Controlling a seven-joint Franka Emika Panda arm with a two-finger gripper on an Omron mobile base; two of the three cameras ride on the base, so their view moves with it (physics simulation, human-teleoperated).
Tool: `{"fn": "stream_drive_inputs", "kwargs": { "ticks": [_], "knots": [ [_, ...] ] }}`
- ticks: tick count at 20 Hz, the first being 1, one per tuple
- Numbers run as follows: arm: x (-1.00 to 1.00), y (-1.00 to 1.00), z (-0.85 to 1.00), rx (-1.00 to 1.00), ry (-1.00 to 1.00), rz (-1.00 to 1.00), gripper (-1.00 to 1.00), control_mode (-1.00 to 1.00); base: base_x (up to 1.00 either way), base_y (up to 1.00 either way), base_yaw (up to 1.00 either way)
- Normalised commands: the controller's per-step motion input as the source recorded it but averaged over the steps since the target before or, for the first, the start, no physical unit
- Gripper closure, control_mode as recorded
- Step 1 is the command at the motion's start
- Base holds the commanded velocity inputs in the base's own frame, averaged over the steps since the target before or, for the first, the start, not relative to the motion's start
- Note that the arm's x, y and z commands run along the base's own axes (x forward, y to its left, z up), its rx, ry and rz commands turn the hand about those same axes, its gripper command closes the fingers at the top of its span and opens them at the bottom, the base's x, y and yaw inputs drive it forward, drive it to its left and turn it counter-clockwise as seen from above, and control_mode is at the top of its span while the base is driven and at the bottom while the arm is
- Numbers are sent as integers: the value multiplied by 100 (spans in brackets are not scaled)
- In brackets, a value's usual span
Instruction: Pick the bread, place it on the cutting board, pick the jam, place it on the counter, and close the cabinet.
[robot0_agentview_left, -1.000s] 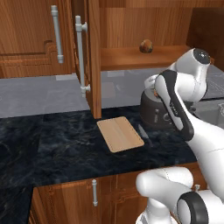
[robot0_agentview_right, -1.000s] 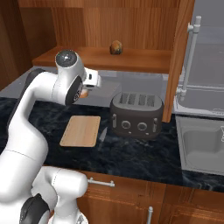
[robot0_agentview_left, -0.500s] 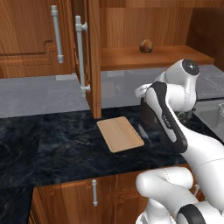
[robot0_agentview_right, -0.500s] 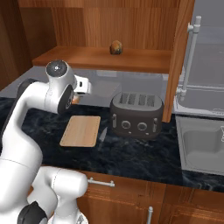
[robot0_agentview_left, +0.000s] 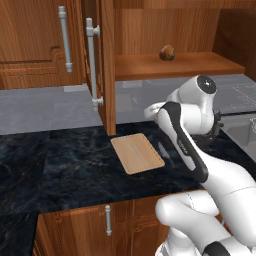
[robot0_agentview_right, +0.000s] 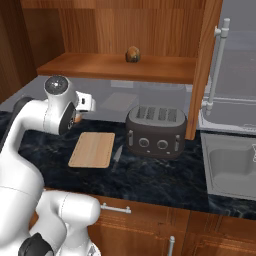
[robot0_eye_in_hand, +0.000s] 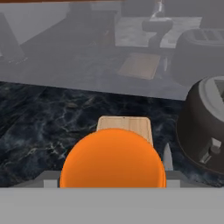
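Now the tool (robot0_eye_in_hand: 113, 181) pinches the bread (robot0_eye_in_hand: 113, 159) above the table (robot0_agentview_left: 60, 170), near the board (robot0_agentview_left: 137, 153), whose long axis runs near to far; jam (robot0_agentview_left: 167, 52) sits on the shelf (robot0_agentview_left: 150, 64).

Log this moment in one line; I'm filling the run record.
hand: holds bread | jam: on cabinet shelf | cutting board: bare | cabinet: open

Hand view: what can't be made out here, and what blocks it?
- Pincer fingertips: the bread covers them, so no grip contact is visible.
- Cutting board: near part behind the bread.
- Toaster: cut by the right edge.
- Grey blade beside the board: too little visible to identify.
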Motion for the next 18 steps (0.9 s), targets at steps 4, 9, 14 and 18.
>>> {"fn": "stream_drive_inputs", "kwargs": {
  "ticks": [4,9,14,18],
  "knots": [
    [0,33,-14,1,4,4,100,-100,0,0,0],
    [-1,39,-16,0,9,4,100,-100,0,0,0],
    [0,36,-22,0,9,5,100,-100,0,0,0],
    [0,31,-23,0,9,5,100,-100,0,0,0]
  ]
}}
